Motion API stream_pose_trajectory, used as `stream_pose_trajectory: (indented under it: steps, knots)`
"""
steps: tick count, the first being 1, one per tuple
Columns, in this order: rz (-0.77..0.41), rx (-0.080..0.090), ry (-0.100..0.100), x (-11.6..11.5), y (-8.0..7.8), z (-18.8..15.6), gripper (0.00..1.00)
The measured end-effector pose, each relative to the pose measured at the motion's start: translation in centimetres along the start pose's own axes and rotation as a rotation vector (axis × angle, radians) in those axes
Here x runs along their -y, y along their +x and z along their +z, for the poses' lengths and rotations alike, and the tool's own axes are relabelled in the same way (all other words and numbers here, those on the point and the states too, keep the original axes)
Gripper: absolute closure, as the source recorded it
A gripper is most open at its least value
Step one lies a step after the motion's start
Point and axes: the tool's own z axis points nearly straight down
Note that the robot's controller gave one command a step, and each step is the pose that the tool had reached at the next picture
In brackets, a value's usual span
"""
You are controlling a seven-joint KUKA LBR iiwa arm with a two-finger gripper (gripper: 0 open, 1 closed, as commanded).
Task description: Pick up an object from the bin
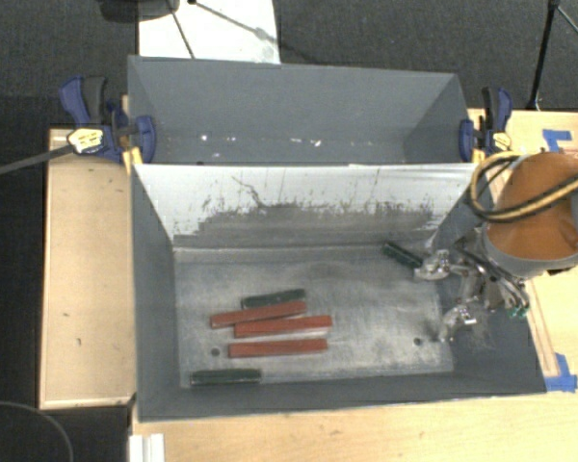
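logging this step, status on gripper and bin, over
Gripper open, empty, at right wall of grey metal bin. Short dark green stick beside it. Three red-brown flat sticks mid-floor, close together.

Lighting is moderate and even, from overhead. Small bright glints dot the bin's (pixel 299 104) back wall, up and left of the hand (pixel 443 298). The scuffed floor left of the hand reflects pale light. Shadows are soft and faint.

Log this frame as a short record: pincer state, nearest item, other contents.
pincer: open, empty, at the bin's right side
nearest item: dark green stick near the back wall, just left of the pincer
other contents: three red-brown sticks left of centre; second green stick just behind them; third green stick front-left
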Motion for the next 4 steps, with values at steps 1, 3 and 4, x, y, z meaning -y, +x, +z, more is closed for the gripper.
stream_pose_trajectory:
  steps: [1, 3, 4]
  knots:
    - [-0.002, 0.000, 0.000, 0.0, 0.0, 0.0, 0.00]
    - [0.180, 0.004, 0.001, 0.6, -4.5, -4.0, 0.00]
    - [0.142, 0.002, 0.001, -1.0, -4.7, -0.2, 1.00]
